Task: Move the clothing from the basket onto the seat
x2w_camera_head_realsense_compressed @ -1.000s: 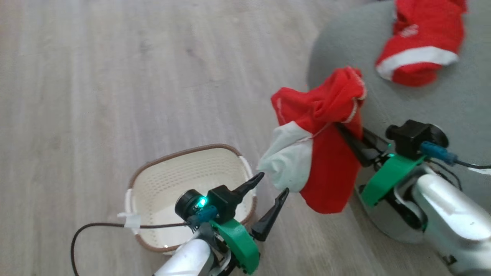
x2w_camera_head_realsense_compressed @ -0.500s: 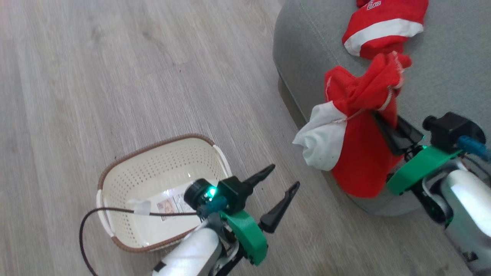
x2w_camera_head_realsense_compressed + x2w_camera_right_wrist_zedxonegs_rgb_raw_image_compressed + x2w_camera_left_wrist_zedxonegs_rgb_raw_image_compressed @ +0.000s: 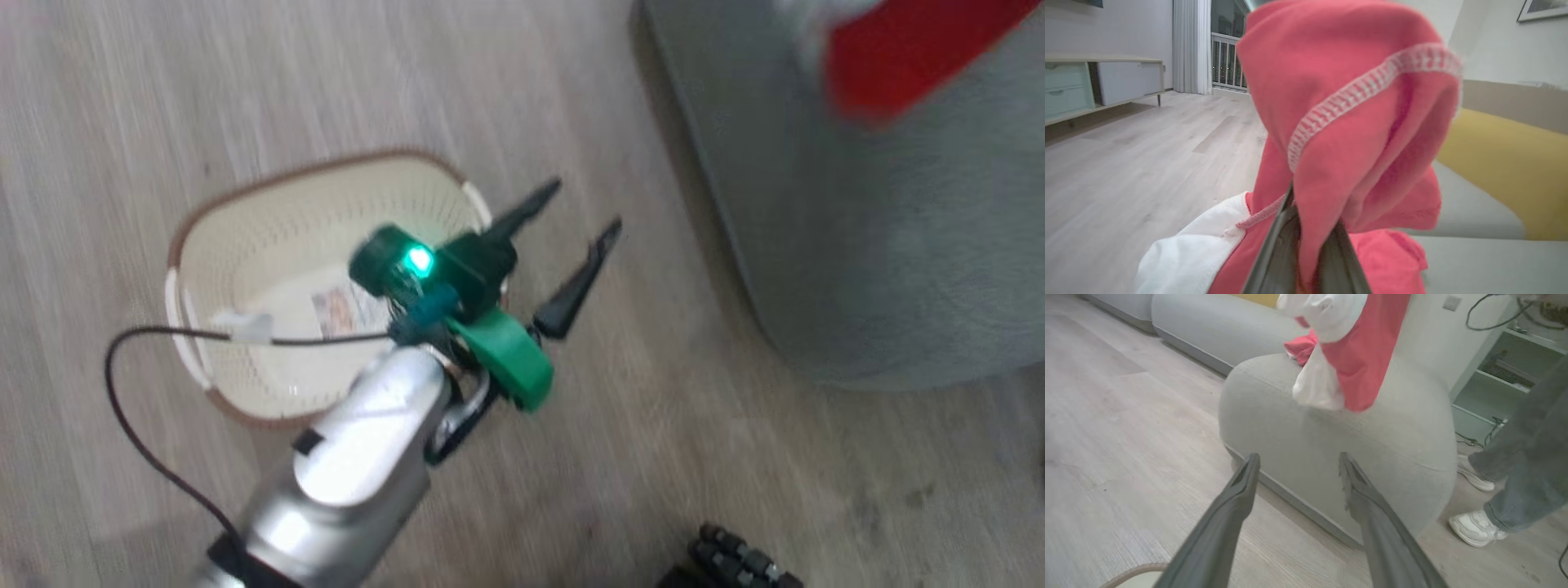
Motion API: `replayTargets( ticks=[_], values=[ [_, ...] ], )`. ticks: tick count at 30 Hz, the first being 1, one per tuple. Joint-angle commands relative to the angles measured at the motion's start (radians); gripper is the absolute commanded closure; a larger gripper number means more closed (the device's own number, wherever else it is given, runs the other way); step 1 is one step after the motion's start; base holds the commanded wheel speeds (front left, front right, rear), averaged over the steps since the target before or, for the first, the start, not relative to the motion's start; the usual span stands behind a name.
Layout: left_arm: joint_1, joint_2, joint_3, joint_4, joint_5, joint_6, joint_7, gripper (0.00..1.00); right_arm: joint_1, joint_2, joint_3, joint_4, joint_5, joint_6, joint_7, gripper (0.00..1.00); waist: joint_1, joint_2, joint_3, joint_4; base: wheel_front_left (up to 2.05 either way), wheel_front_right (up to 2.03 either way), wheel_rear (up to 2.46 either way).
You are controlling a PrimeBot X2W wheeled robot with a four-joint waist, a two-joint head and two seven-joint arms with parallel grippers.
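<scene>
The right gripper [image 3: 1308, 261] has its jaws pinching a fold of the red-and-white clothing [image 3: 1355, 122], which hangs over the grey seat [image 3: 882, 245] at two o'clock in the head view. The left gripper [image 3: 586, 204] hovers with jaws spread, empty, beside the basket [image 3: 245, 245], which sits on the wood floor [image 3: 163, 82] at ten o'clock.

clothing [image 3: 1355, 122]: soft red cloth, matt, fleecy; white stitched trim and a white cloth panel.
basket [image 3: 245, 220]: cream plastic, perforated, slight sheen; brown woven-look rim.
seat [image 3: 1331, 449]: grey upholstery cloth, matt, finely textured.
floor [image 3: 122, 82]: pale wood-grain planks, smooth.
fingers [image 3: 1224, 522]: dark, matt, smooth; one inner edge toothed.
forearm [image 3: 351, 457]: silvery, glossy shell.
bracket [image 3: 506, 359]: green plastic, smooth.
</scene>
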Motion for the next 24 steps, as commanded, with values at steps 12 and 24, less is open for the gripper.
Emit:
replayTargets(
  ticks=[12, 24],
  values=[
    [0.064, 0.022, 0.122, -0.080, 0.034, 0.009, -0.009, 0.00, -0.484, -0.256, -0.393, 0.402, -0.124, 0.000, 0.010, 1.00, -0.0004, 0.0000, 0.308, 0.160, 0.00, 0.00, 0.00],
    [0.119, 0.068, 0.124, -0.118, 0.061, 0.023, -0.003, 0.00, -0.355, -0.144, -0.695, 0.602, -0.246, 0.000, -0.006, 0.00, -0.0004, 0.0000, 0.380, 0.087, 0.00, 0.00, 0.00]
  ],
)
